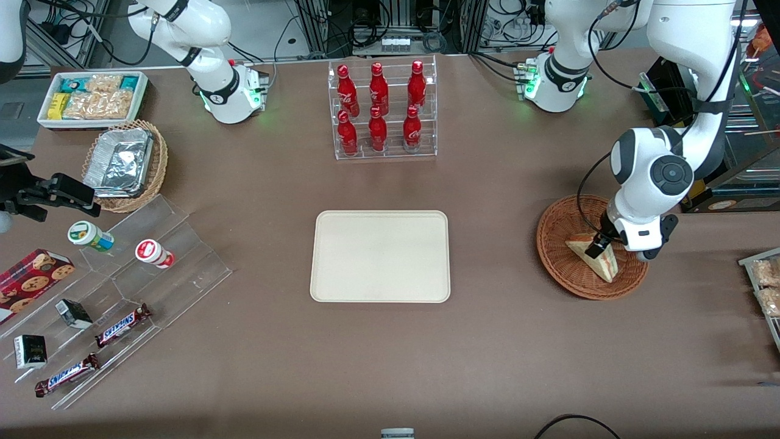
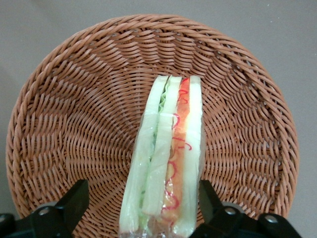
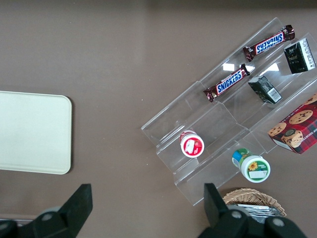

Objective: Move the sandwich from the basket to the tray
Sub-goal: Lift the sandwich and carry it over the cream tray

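Note:
The sandwich [image 1: 592, 257] is a wrapped white-bread wedge that stands on edge in the reddish-brown wicker basket [image 1: 557, 244], toward the working arm's end of the table. In the left wrist view its cut edge [image 2: 168, 148] shows green and orange-red layers against the basket's weave [image 2: 74, 124]. My left gripper [image 1: 601, 246] is over the basket, open, with one finger on each side of the sandwich [image 2: 143, 196]. One finger [image 2: 207, 196] is close against the bread; the other [image 2: 77, 198] stands apart from it. The cream tray [image 1: 379, 256] lies bare mid-table and also shows in the right wrist view [image 3: 29, 131].
A clear rack of red bottles [image 1: 382, 110] stands farther from the camera than the tray. At the parked arm's end are a stepped acrylic shelf with snacks [image 1: 122, 292], a lighter wicker basket with foil containers [image 1: 125, 164] and a white bin of packets [image 1: 91, 97].

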`<state>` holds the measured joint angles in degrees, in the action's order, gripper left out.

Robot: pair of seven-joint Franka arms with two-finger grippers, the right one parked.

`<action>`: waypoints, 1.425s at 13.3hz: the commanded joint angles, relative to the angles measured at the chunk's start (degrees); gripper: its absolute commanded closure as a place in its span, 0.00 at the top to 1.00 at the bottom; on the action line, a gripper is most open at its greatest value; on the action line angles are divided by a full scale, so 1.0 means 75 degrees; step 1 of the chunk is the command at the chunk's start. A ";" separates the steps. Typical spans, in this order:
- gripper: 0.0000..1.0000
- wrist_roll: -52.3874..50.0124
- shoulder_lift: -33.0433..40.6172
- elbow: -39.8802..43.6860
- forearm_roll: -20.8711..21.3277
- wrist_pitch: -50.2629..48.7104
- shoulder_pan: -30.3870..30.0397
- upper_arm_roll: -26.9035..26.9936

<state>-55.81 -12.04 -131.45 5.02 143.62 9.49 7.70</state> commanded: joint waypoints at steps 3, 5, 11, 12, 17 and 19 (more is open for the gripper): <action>0.13 -0.0059 0.0515 -0.0028 0.0105 -0.0386 0.0001 0.0004; 0.11 -0.0058 0.0656 0.0275 0.0105 -0.0889 0.0013 -0.0007; 0.03 -0.0070 0.0984 0.1309 0.0116 -0.2849 0.0294 -0.0183; 0.00 -0.0116 0.1089 0.1320 0.0116 -0.2907 0.0305 -0.0195; 0.00 -0.0222 0.1371 0.2395 0.0023 -0.4276 0.1509 -0.0207; 0.00 -0.0432 0.1302 0.2888 0.0011 -0.4337 0.2294 -0.0207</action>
<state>-56.99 -1.96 -113.52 4.94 113.25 21.69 5.62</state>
